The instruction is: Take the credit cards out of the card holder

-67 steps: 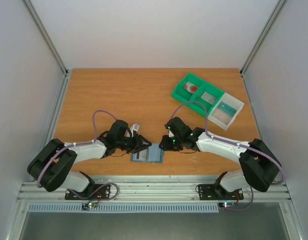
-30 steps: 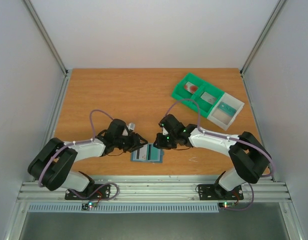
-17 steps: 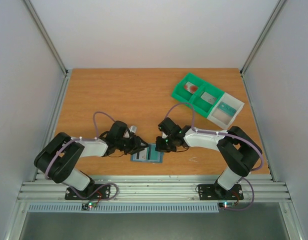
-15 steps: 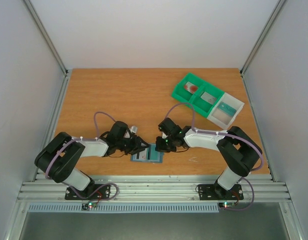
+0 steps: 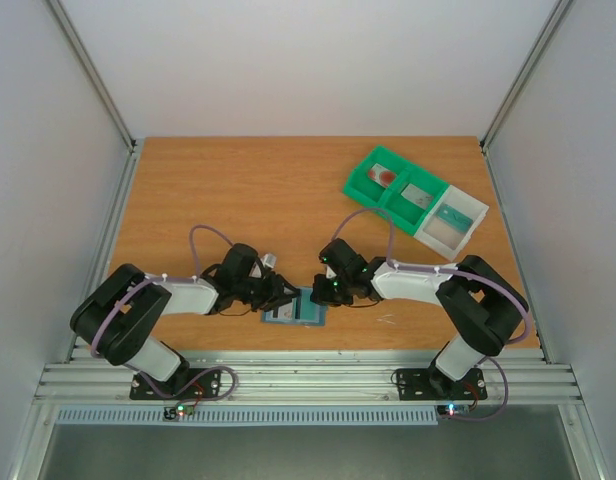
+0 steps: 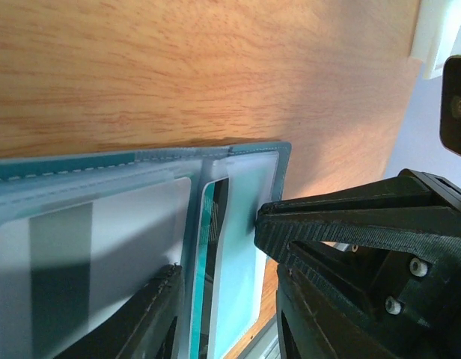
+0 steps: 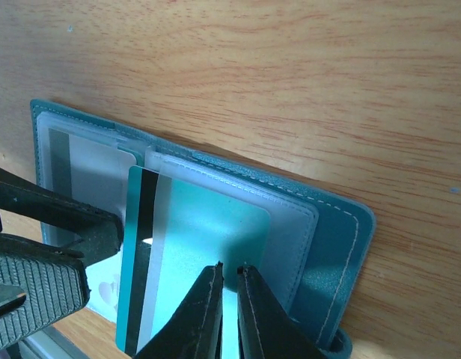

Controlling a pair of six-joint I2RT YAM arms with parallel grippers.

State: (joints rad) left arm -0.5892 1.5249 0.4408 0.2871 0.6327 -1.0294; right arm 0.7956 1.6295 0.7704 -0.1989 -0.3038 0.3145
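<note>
Held the white-and-black left arm (image 5: 178, 297) and matching right arm (image 5: 418, 283) low and folded inward, wrists facing each other, the black two-finger left gripper (image 5: 288, 296) (image 6: 227, 299) with jaws partly apart, the black two-finger right gripper (image 5: 318, 293) (image 7: 229, 271) just beside it, jaws pinched almost together.

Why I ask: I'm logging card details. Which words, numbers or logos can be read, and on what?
No text is legible anywhere.
teal card: black stripe only, no print.
grey card: grey stripe, faint printed mark near lower edge.
card holder: stitching, no label.
binned cards: too small to read.
</note>
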